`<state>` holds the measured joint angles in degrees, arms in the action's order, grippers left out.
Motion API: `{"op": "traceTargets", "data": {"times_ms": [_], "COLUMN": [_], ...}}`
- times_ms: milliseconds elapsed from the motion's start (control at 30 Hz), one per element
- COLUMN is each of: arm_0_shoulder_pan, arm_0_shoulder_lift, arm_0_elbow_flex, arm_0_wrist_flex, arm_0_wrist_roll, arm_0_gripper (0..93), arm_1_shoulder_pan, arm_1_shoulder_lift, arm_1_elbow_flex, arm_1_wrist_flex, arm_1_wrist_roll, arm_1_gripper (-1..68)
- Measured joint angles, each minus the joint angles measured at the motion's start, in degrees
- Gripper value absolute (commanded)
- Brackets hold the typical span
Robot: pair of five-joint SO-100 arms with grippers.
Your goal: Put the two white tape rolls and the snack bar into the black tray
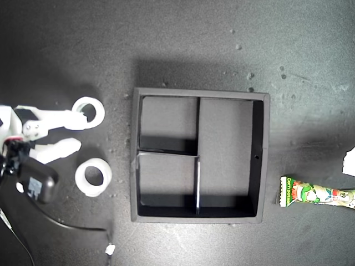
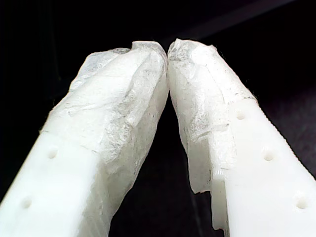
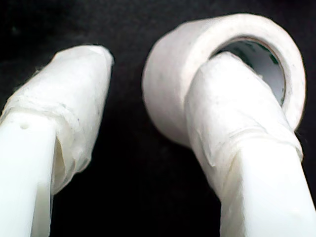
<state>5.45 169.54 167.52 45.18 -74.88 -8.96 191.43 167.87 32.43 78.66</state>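
Note:
At the exterior view's left, my second gripper (image 1: 79, 132) is open. One of its fingers (image 3: 232, 113) is inside the hole of a white tape roll (image 1: 89, 101) (image 3: 173, 74); the other finger (image 3: 74, 94) stands outside, apart from the roll. The other white tape roll (image 1: 81, 178) lies flat just below it in that view. The black tray (image 1: 135, 160) sits in the middle with nothing in its compartments. The snack bar (image 1: 316, 194) lies at the exterior view's right, beyond the tray. My first gripper (image 2: 167, 49) is shut, tips touching, holding nothing.
The second arm's dark motor block (image 1: 39, 183) and a black cable (image 1: 55, 221) lie at the exterior view's lower left, with a small white scrap (image 1: 110, 249) near the bottom edge. A white part (image 1: 349, 160) pokes in at the exterior view's right edge.

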Motion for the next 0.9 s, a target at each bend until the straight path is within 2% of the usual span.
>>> {"op": "traceTargets", "data": {"times_ms": [667, 900], "arm_0_shoulder_pan": [-2.6, -2.9], "arm_0_shoulder_lift": [-11.0, -21.9], "arm_0_elbow_flex": [-6.9, -9.8], "arm_0_wrist_flex": [-5.0, -8.8], "arm_0_wrist_roll": [5.5, 5.6], "arm_0_gripper": [13.8, 15.8], "arm_1_shoulder_pan": [-1.6, -1.6], "arm_1_shoulder_lift": [0.0, 0.0], "arm_1_elbow_flex": [0.0, 0.0], "arm_1_wrist_flex": [3.5, 3.7], "arm_1_wrist_roll": [0.9, 0.9], "arm_1_gripper": [-0.2, -0.2]}}
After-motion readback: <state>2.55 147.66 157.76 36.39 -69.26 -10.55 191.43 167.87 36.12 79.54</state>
